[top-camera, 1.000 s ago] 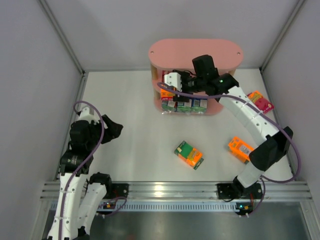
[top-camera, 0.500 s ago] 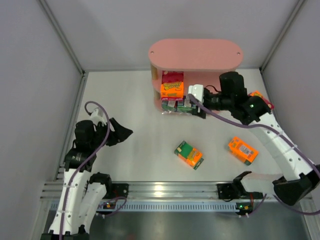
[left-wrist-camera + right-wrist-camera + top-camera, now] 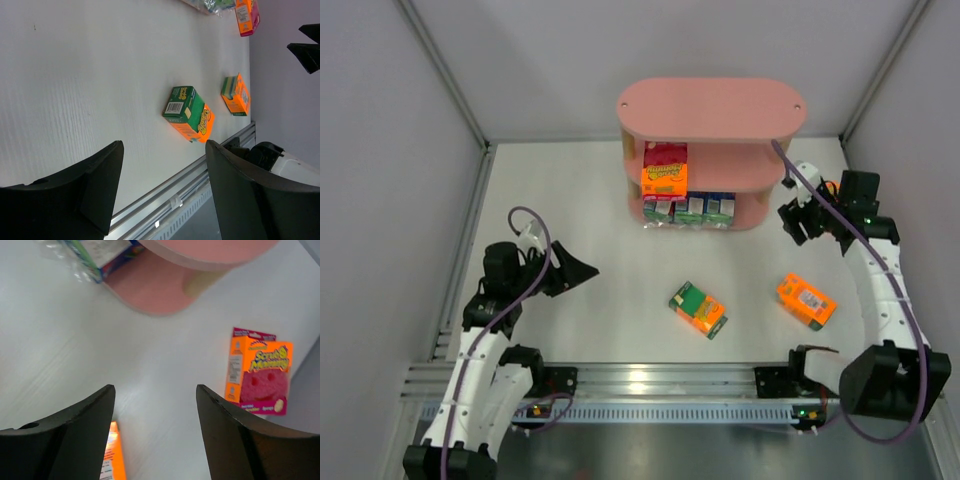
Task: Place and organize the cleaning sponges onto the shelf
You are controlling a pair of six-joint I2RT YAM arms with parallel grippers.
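The pink shelf (image 3: 710,105) stands at the back. An orange-and-magenta sponge pack (image 3: 664,170) stands on its middle tier, and blue/green-and-white packs (image 3: 688,208) line the bottom tier. A green-and-orange pack (image 3: 698,308) (image 3: 189,113) and an orange pack (image 3: 806,300) (image 3: 236,95) lie on the table. Another orange-and-magenta pack (image 3: 257,372) stands right of the shelf, just ahead of my right gripper (image 3: 794,221) (image 3: 154,390), which is open and empty. My left gripper (image 3: 582,270) (image 3: 164,145) is open and empty, left of the green-and-orange pack.
Grey walls enclose the table on three sides. A metal rail (image 3: 660,380) runs along the near edge. The shelf's bottom board (image 3: 155,290) and a wooden post (image 3: 202,284) lie ahead of my right gripper.
My right gripper has pulled out of the shelf and swung to its right, leaving the orange-and-magenta pack on the middle tier. My left gripper has moved right toward the table's middle.
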